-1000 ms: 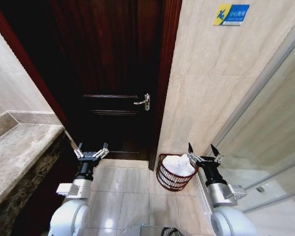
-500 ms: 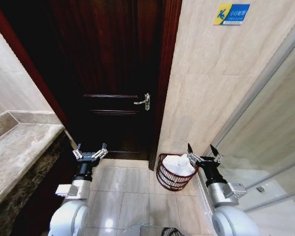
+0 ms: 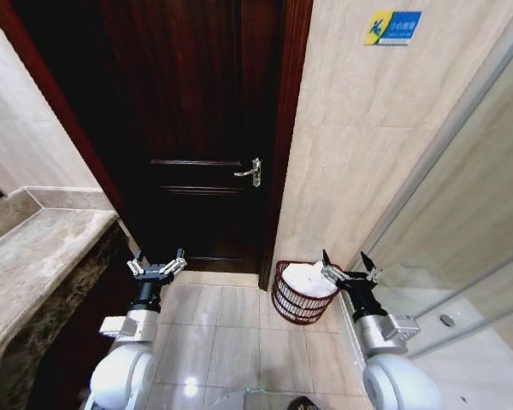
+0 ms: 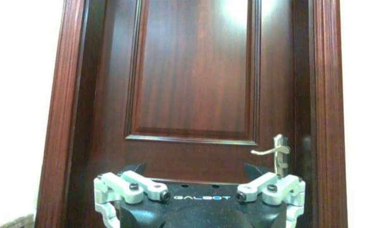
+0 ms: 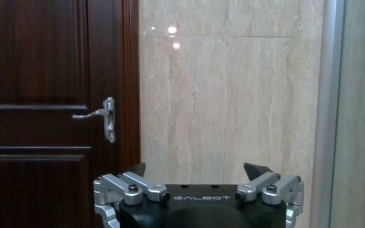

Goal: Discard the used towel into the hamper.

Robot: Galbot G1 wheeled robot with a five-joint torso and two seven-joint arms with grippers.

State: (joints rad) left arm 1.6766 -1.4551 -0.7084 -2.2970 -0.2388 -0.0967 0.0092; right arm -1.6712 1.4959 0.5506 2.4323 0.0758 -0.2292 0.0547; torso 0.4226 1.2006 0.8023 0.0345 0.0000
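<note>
Bright, wide-angle bent edges; glare on the floor tiles (image 3: 191, 386).

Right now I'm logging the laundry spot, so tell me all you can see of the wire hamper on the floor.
The small reddish-brown open-weave wire hamper stands upright on the pale floor tiles, its back close to the beige stone wall, beside the dark wooden door frame. Thin horizontal bars ring its rounded front. White cloth is piled inside. The open right hand hangs just beside its rim.

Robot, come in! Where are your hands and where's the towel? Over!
Left gripper open, empty, in front of the door. Right gripper open, empty, beside the hamper. White towel in the hamper. Nothing in the way.
</note>
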